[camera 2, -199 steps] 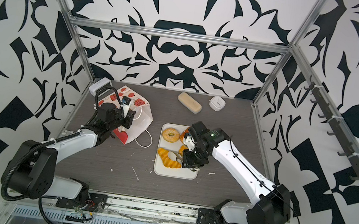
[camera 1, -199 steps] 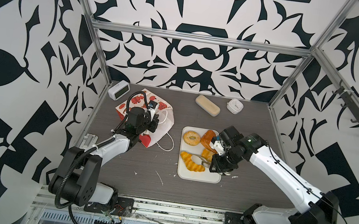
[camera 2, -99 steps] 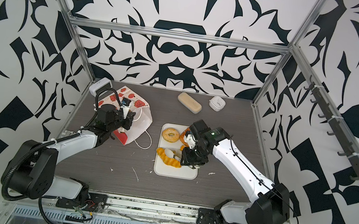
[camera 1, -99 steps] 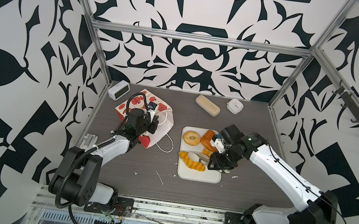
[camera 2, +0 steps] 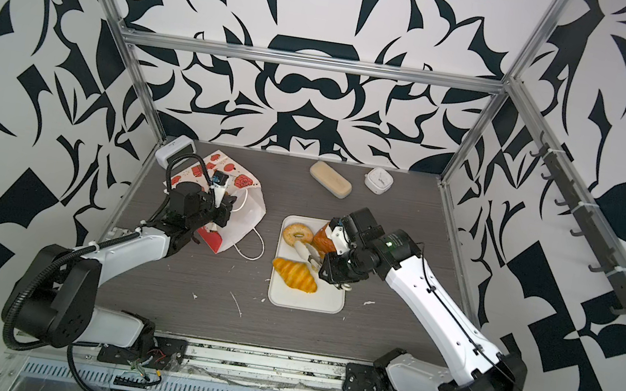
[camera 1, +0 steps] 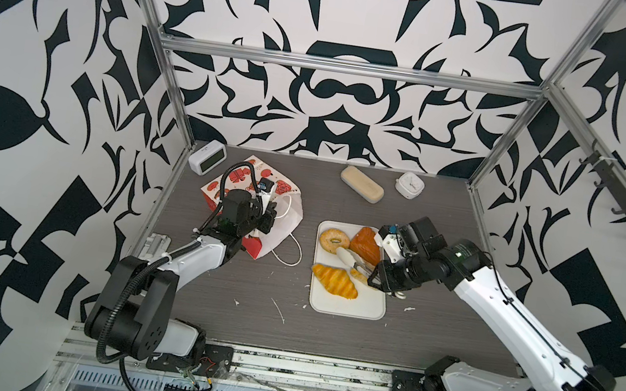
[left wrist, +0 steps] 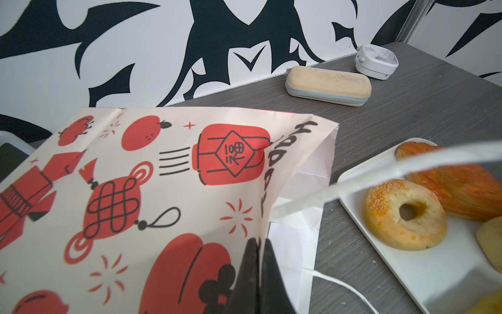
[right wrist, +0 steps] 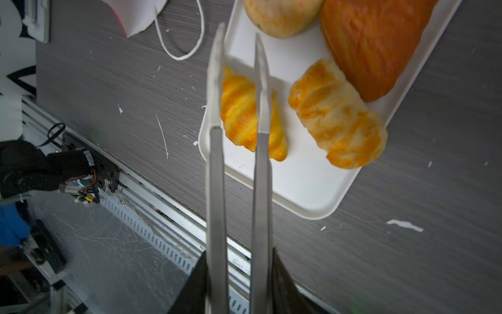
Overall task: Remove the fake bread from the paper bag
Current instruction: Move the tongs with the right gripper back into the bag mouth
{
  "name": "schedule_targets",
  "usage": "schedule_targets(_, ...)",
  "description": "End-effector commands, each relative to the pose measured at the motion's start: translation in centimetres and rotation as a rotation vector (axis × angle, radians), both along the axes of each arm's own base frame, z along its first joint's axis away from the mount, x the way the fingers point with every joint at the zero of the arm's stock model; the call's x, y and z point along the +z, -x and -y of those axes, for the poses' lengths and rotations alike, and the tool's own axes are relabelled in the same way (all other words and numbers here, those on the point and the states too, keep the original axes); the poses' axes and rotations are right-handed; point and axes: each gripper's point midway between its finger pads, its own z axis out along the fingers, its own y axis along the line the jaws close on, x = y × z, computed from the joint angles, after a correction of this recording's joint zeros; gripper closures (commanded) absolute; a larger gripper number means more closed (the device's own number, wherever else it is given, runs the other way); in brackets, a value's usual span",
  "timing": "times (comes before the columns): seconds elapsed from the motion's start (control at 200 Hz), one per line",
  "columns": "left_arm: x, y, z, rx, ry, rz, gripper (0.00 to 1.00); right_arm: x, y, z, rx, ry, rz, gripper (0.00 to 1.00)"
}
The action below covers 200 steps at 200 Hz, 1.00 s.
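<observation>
I think the tongs (right wrist: 216,163) should go straight up, so their tips don't knock the croissant (right wrist: 240,114) off the edge of the tray (right wrist: 307,190). The right claw (right wrist: 239,271) squeezes the tongs, whose tips stand apart and hold nothing. The left claw (left wrist: 259,244) is pinched tight on the rim of the paper bag (left wrist: 163,176). Four pieces of fake bread (camera 1: 334,239) lie on the tray, beside the bag. I can't see inside the bag.

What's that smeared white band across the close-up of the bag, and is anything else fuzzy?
Left wrist view: the band is the cord handle, too near the lens, out of focus; the paper bag print is sharp. Right wrist view: the tongs look soft close to the lens, the croissant behind them blurred too. Both top views: evenly lit, sharp.
</observation>
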Motion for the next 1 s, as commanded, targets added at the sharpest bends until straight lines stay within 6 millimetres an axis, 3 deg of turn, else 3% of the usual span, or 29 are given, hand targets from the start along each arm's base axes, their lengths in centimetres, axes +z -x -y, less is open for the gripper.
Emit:
schedule_targets(0.0, 0.5, 0.0, 0.0, -0.002, 0.017, 0.014, 1.0, 1.5, 0.5, -0.9, 0.032, -0.093, 0.039, 0.73)
schedule_targets(0.18, 0.6, 0.0, -0.1, -0.001, 0.016, 0.013, 1.0, 0.1, 3.3, -2.0, 0.085, -0.184, -0.085, 0.82)
schedule_targets(0.375, 0.5, 0.0, 0.0, -0.004, 0.017, 0.007, 1.0, -1.4, 4.6, -3.0, 0.137, -0.204, -0.142, 0.86)
schedule_targets(0.655, 0.3, 0.0, -0.1, 0.001, 0.012, 0.001, 1.0, -3.3, 4.9, -3.5, 0.178, -0.188, -0.21, 0.87)
schedule_targets(0.995, 0.2, -0.2, -0.1, 0.0, 0.009, -0.002, 1.0, -5.2, 3.1, -3.7, 0.195, -0.116, -0.191, 0.88)
